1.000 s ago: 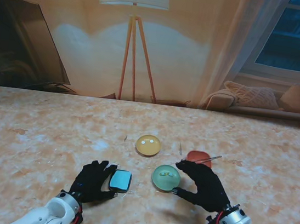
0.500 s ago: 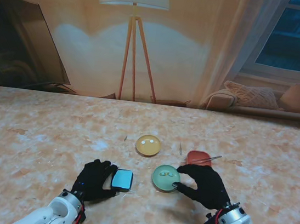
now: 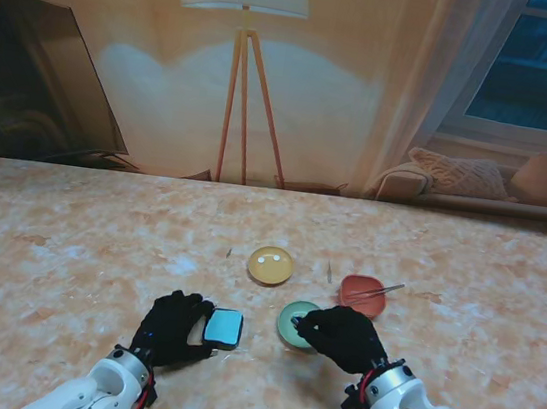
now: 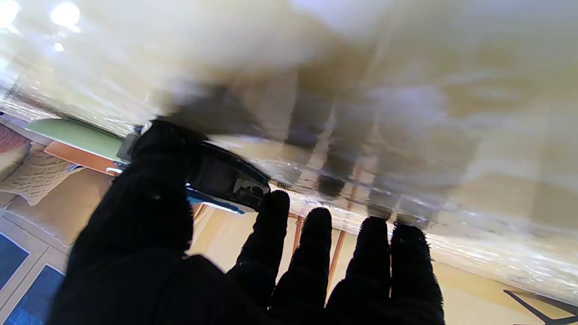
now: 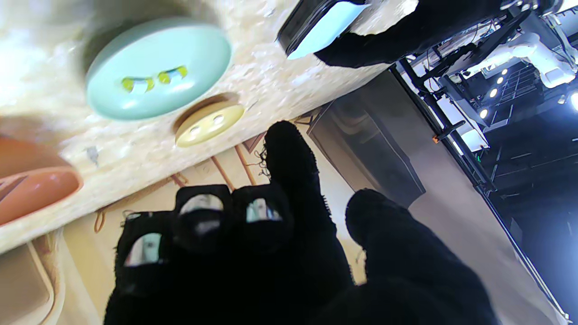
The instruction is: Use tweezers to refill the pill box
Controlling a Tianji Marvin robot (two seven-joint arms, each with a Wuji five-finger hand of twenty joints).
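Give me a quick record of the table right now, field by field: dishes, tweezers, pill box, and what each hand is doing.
Green round dish: holds small yellow-white pills, partly covered by right hand
Yellow round dish: two pale pills
Red-orange dish: metal tweezers resting across it
Blue pill box: at left hand's fingertips
Left hand: open at pill box
Right hand: fingers curled, holding nothing visible

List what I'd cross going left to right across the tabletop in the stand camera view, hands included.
left hand → blue pill box → yellow dish → right hand, covering part of the green dish → red dish with the tweezers resting across it.
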